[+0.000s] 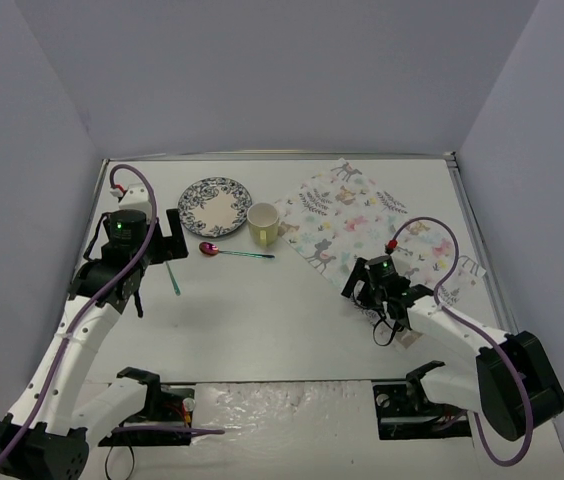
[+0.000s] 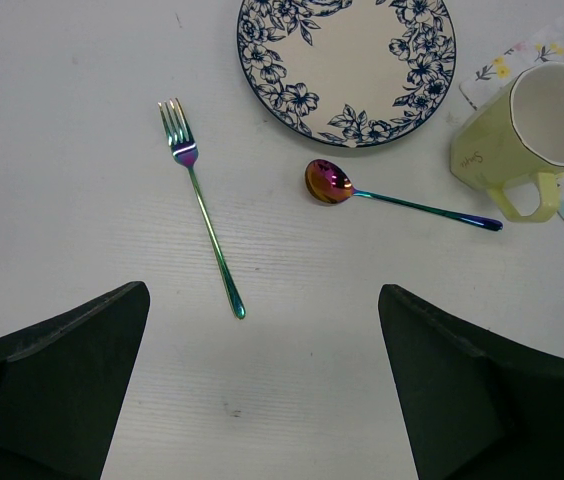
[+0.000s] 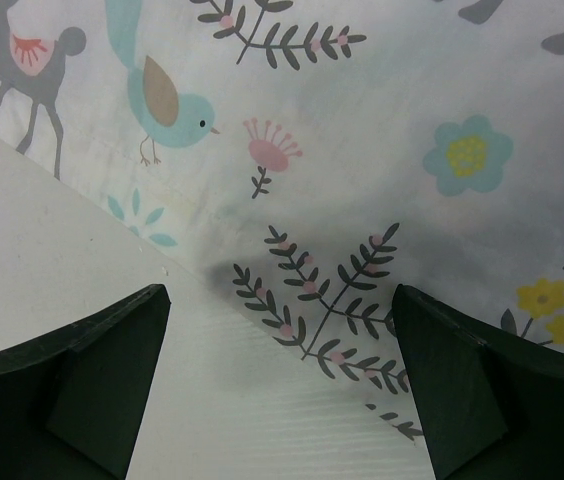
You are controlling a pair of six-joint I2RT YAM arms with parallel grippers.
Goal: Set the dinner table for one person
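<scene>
Left wrist view: left gripper (image 2: 264, 300) hangs wide open, empty, above bare dinner table (image 1: 262, 320) near fork (image 2: 202, 205) and spoon (image 2: 392, 203); right gripper (image 3: 280, 300), wide open, empty, straddles the cloth (image 3: 362, 120) edge.

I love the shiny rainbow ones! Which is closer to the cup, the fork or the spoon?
The spoon: its handle tip ends right beside the yellow cup, while the fork lies farther off, on the spoon's other side.

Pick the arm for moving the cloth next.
Probably right. The right gripper hangs over the cloth's edge, jaws open. The left gripper is over the fork and spoon, away from the cloth.
</scene>
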